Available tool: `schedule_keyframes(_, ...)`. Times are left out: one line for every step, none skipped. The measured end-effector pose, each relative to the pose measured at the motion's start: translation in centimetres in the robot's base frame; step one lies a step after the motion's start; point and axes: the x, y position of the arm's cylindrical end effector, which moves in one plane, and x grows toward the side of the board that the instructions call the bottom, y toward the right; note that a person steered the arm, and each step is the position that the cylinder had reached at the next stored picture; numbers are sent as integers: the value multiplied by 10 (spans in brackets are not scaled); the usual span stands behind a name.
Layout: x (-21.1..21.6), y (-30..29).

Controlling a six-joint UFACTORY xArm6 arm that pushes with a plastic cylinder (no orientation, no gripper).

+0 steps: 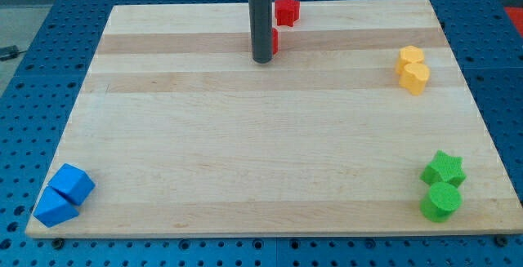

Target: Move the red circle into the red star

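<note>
The red star (287,10) lies near the top edge of the wooden board (245,153), just right of centre. The red circle (274,40) sits just below and left of the star, mostly hidden behind my rod; only a red sliver shows at the rod's right side. My tip (262,59) rests on the board at the circle's left and lower side, apparently touching it. A small gap separates the circle and the star.
Two yellow blocks (413,68) sit together at the view's right. A green star (444,169) and a green circle (440,202) sit at the bottom right. Two blue blocks (64,194) sit at the bottom left corner.
</note>
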Motion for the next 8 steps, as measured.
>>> schedule_keyframes(-23,0)
schedule_keyframes(-45,3)
schedule_keyframes(-56,3)
schedule_keyframes(-50,3)
schedule_keyframes(-50,7)
schedule_keyframes(-41,20)
schedule_keyframes(-18,67)
schedule_keyframes(29,72)
